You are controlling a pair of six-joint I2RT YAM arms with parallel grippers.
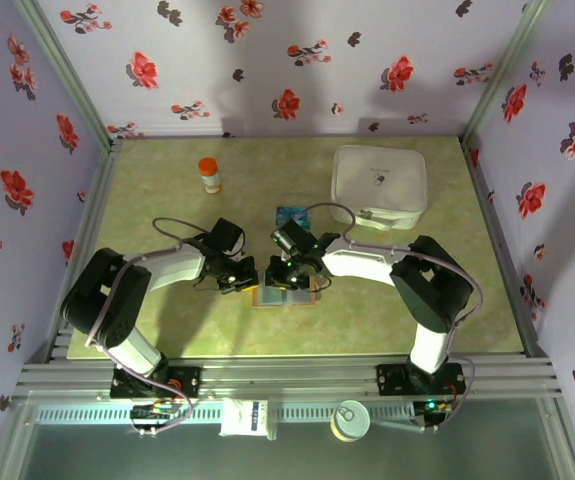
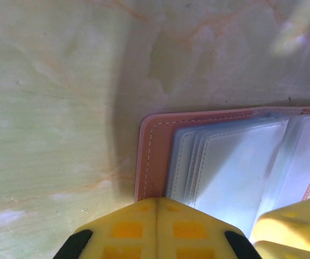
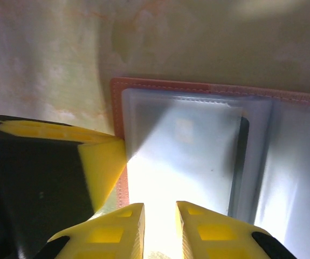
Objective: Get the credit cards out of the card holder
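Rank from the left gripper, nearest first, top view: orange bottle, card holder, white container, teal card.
1. card holder: right beside the left gripper, near centre.
2. teal card: farther back, mid-table.
3. orange bottle: back left.
4. white container: back right, across the table.

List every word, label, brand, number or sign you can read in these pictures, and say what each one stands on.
Nothing here is legible.
White lidded container: small dark mark on the lid, too small to read.
Orange-capped bottle: label too small to read.
White packet by the front rail: bluish print, blurred.
Card holder: pale patch under a clear sleeve, blurred.
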